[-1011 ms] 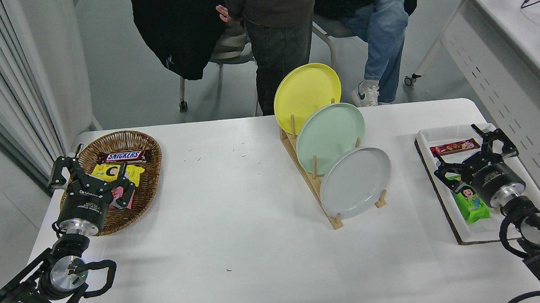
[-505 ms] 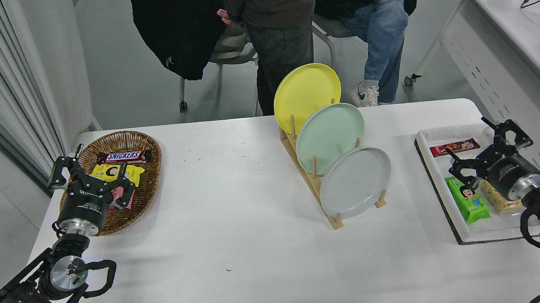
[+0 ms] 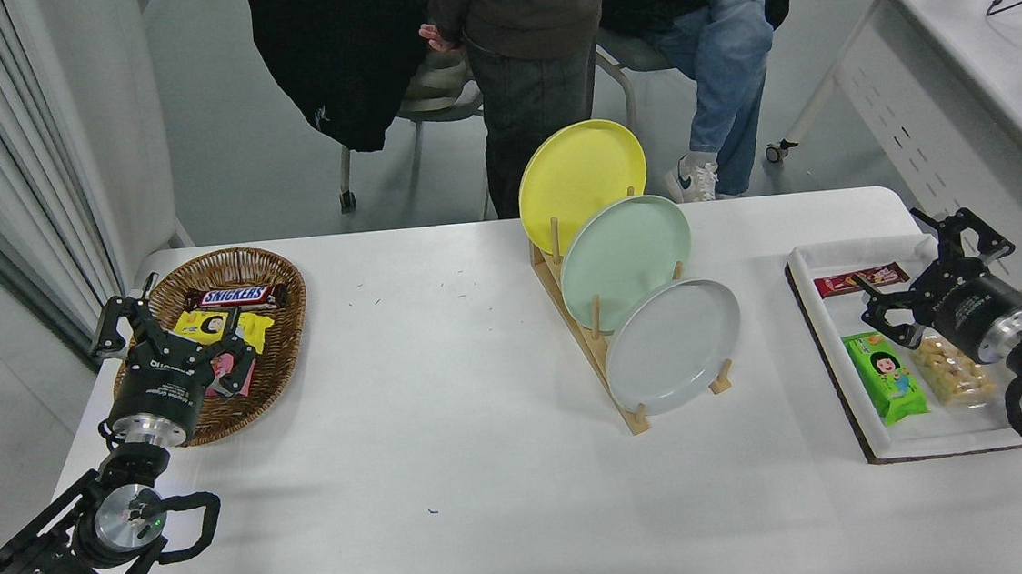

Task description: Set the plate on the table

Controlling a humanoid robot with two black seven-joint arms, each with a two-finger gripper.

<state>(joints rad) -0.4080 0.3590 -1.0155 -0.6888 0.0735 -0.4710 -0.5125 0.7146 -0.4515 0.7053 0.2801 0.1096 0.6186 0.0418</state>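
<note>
We hold our right gripper (image 3: 929,268) spread wide, empty, over the snack tray (image 3: 808,300); the plate (image 3: 672,345) stands racked (upright) well to its left.

Left gripper (image 3: 170,335) parked at lower left, jaws spread, nothing between them. Right gripper (image 3: 936,270) at right edge, arm angled inward, jaws spread and empty.

Pale grey plate (image 3: 673,347) stands on edge, tilted, well left of the right tool (image 3: 934,267), above the white worktop (image 3: 448,420).
</note>
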